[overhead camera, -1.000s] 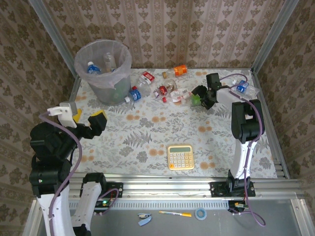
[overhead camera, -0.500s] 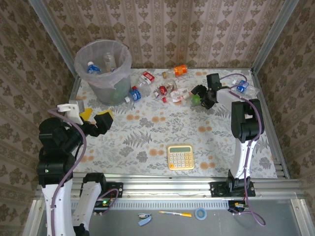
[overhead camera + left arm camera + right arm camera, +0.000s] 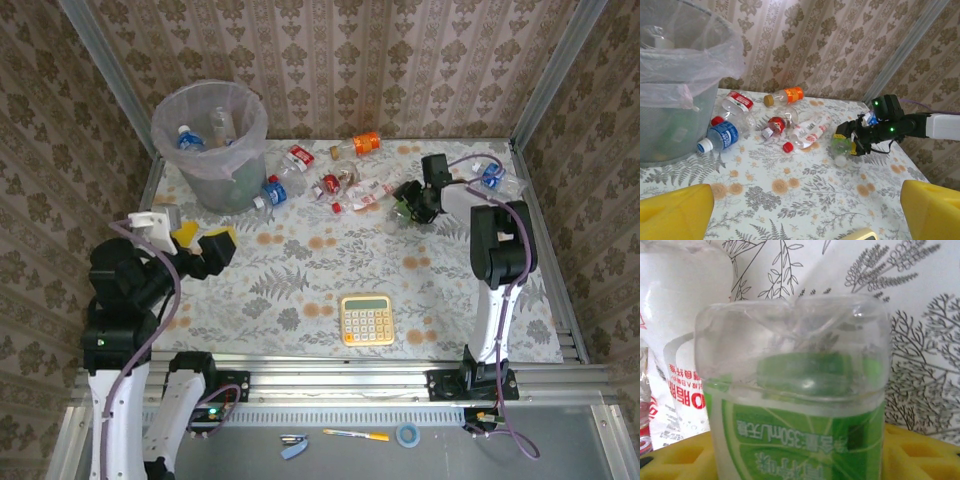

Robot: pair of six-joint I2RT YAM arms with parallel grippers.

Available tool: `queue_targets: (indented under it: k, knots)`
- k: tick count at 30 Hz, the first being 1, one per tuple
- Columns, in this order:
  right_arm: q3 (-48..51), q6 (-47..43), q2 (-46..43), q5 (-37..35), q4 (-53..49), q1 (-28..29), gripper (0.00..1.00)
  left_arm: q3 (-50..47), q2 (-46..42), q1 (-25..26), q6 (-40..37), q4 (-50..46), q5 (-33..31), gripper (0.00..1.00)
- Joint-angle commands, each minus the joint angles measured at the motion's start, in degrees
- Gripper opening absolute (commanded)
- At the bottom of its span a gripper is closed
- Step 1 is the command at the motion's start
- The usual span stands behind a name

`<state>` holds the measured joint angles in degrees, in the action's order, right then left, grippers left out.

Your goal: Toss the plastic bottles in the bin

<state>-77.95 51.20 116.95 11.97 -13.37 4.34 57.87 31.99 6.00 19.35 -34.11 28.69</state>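
Table [image 3: 300, 290] has a floral cloth and patterned walls around it. Bin [image 3: 208, 170] is upright at the far-left corner, bag-lined, with a binned blue bottle [image 3: 188, 138] and a clear bottle [image 3: 221, 122] visible inside near the rim. Left gripper [image 3: 203, 241] is at near-left over the cloth, well apart from the bin and the loose bottles. Its yellow pads are spread wide with nothing between them. Right gripper [image 3: 408, 206] is at far right-centre, pinching a green-label bottle [image 3: 800, 410]. In the right wrist view the bottle sits between the two yellow pads, its clear end sticking out past them. Can't tell whether it touches the cloth. Calculator [image 3: 367, 319] is yellow, lying flat near-centre, apart from everything. On the table, a blue-label bottle [image 3: 272, 190] lies just beside the bin's foot and a red-label bottle [image 3: 298, 157] is near it. An orange-label bottle [image 3: 365, 142] lies at the far edge. A red-and-clear cluster [image 3: 345, 190] lies between the bin and the right gripper. A far-right blue bottle [image 3: 492, 178] lies just beside the right arm.
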Motion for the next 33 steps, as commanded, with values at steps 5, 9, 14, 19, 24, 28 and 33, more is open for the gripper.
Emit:
queue_targets:
  k: [5, 9, 14, 19, 24, 28, 33]
  knots:
    - [9.09, 0.9, -6.13, -0.84, -0.8, 0.22, 0.58, -3.92, 0.57, 10.69, 2.03, 6.7, -4.6, 0.95]
    - [13.37, 1.12, -12.56, -0.36, 3.64, 1.25, 0.58, -5.73, 3.5, 22.56, 0.73, 8.86, -12.02, 0.95]
    - [15.88, 0.02, -20.81, 0.46, 5.88, 4.13, 0.58, -7.6, 11.23, 37.5, -0.69, 16.12, -19.3, 0.98]
    - [16.6, -0.3, -27.54, 2.5, 7.44, 7.55, 0.58, -5.65, 22.65, 44.13, 0.37, 23.38, -19.46, 0.99]
    - [16.61, -1.37, -33.24, 3.51, 7.21, 12.64, 0.58, -4.4, 32.75, 44.18, 5.17, 31.87, -13.72, 1.0]
    - [17.44, -0.94, -36.09, 4.13, 7.35, 16.13, 0.58, -2.41, 38.46, 43.34, 7.53, 33.94, -11.85, 0.99]
    - [19.92, 1.24, -36.79, 5.47, 10.06, 19.11, 0.59, -2.06, 42.64, 41.81, 10.34, 37.2, -10.19, 0.98]
